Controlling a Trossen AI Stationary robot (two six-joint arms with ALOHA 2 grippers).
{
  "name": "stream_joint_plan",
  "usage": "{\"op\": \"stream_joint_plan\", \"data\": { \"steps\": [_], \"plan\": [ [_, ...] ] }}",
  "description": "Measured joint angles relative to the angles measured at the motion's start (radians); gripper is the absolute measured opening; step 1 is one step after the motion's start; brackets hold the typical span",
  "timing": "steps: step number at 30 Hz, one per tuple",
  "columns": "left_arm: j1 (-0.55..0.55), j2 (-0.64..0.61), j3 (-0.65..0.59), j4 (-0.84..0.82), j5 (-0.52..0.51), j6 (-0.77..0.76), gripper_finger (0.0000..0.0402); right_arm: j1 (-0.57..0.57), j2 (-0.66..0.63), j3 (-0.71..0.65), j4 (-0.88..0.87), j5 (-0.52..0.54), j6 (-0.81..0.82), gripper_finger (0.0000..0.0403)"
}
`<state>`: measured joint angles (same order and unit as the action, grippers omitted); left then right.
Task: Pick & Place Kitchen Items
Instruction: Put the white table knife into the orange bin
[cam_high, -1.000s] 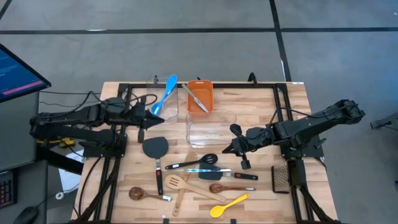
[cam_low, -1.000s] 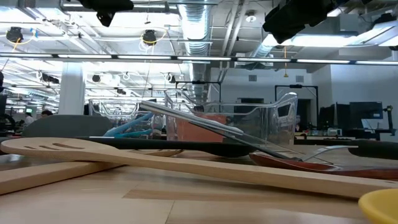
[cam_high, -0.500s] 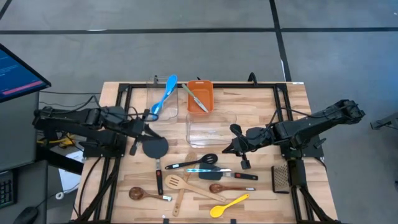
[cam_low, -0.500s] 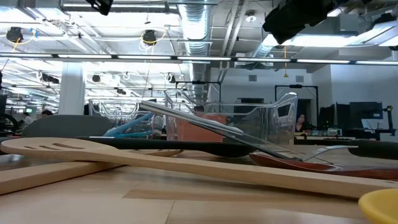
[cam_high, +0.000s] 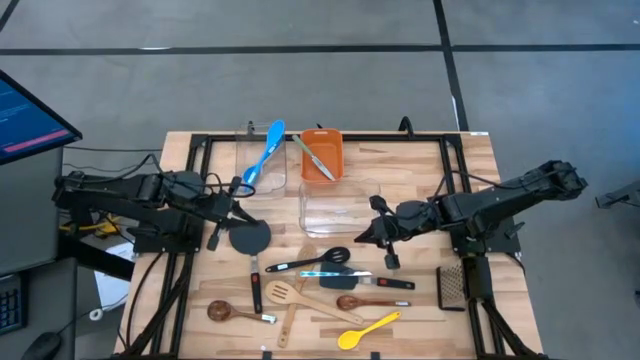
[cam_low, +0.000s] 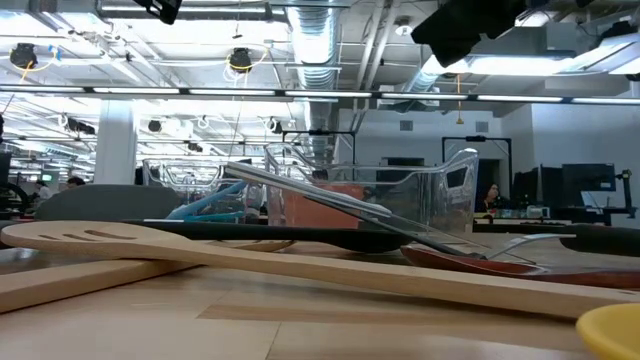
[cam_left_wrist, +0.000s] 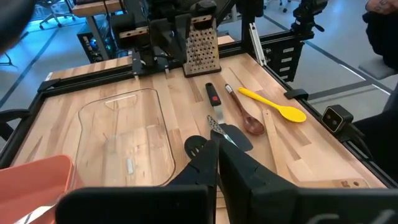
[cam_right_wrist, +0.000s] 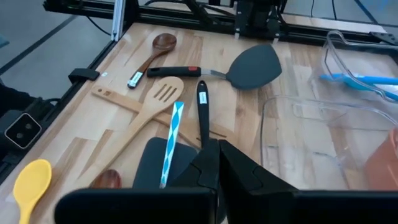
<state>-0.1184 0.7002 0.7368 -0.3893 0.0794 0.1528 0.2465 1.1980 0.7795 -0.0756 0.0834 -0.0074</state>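
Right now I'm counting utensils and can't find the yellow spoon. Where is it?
In the high view the yellow spoon lies at the table's near edge, right of centre, just below a brown wooden spoon.

A: Where are the arms?
B: The left arm reaches in from the table's left side, its left gripper (cam_high: 243, 211) pinched together. The right arm stretches in from the right, and the right gripper (cam_high: 362, 238) is likewise pinched, empty.

No text, label, brand, number or sign can be read anywhere here.
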Motion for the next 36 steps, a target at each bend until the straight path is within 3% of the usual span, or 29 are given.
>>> {"op": "stream_joint_plan", "data": {
  "steps": [7, 15, 21, 32, 36],
  "plan": [
    [0.0, 0.0, 0.0, 0.003, -0.004, -0.002, 0.0002, -0.038, 0.0, 0.0, -0.044, -0.001, -0.003, 0.0],
    [0.0, 0.0, 0.0, 0.052, -0.08, -0.003, 0.0002, -0.067, 0.0, 0.0, -0.086, -0.003, 0.029, 0.0],
    [0.0, 0.0, 0.0, 0.149, -0.08, -0.001, 0.0002, -0.066, 0.0, 0.0, -0.088, -0.003, 0.042, 0.0],
    [0.007, 0.039, 0.002, 0.153, -0.078, -0.006, 0.0002, -0.085, 0.0, 0.0, -0.054, -0.003, 0.042, 0.0],
    [0.006, 0.074, 0.001, 0.173, -0.038, -0.104, 0.0002, -0.074, -0.001, 0.0, -0.052, -0.004, 0.06, 0.0]
  ]
}}
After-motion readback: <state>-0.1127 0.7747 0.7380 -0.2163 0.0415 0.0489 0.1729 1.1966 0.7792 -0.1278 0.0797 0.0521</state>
